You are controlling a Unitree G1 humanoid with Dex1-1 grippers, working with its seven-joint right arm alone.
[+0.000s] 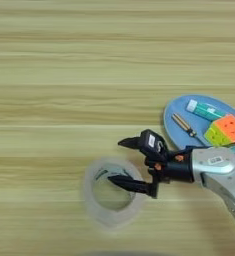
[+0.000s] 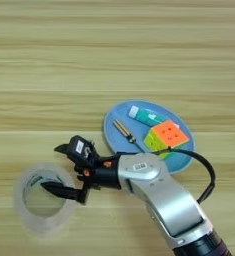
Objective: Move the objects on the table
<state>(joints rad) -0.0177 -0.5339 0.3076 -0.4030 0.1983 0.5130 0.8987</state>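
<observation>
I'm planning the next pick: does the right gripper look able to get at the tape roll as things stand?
Probably yes. The right gripper is open at the tape roll, with one black finger over its hole and the other outside its rim; the roll's wall lies between them.

table [image 1: 49, 60] open leftward, plate [image 2: 114, 125] crowding right

A robot test bench, most likely in a lab; the light wooden table [image 1: 64, 75] fills the whole view, so no walls or furniture show; a silver robot arm [image 2: 164, 195] with a trailing black cable reaches in from five o'clock; staged oddments lie about: a blue oval plate [image 2: 114, 131] at three o'clock and a tape roll [image 2: 24, 215] at seven.
</observation>
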